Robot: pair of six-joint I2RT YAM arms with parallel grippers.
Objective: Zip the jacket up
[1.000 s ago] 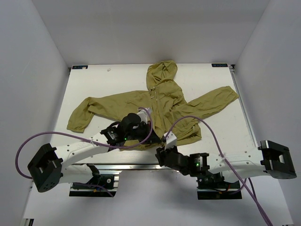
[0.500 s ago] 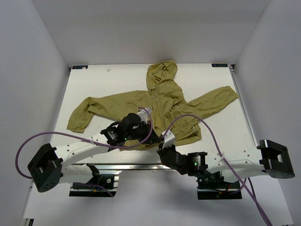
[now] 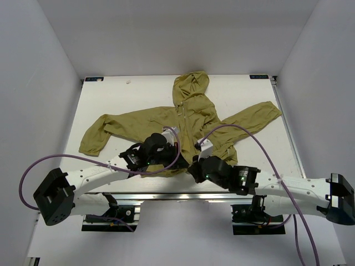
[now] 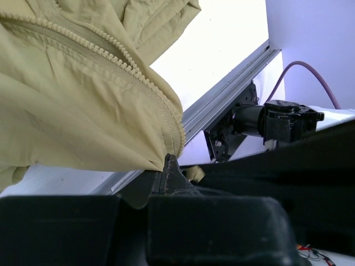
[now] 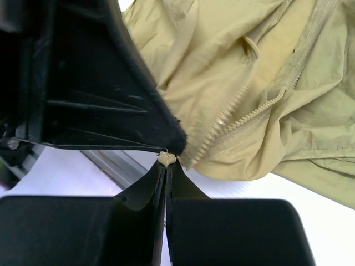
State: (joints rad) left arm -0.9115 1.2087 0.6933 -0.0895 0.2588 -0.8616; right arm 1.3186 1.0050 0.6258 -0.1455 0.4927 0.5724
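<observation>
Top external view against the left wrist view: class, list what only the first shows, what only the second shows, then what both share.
Only the top external view: the whole jacket spread out, its hood at the far side, both sleeves flung sideways, and the left arm and right arm meeting at its near hem. Only the left wrist view: the open zipper teeth close up, and the left fingers shut on the hem's corner. Both: the olive jacket lying on the white table.
</observation>
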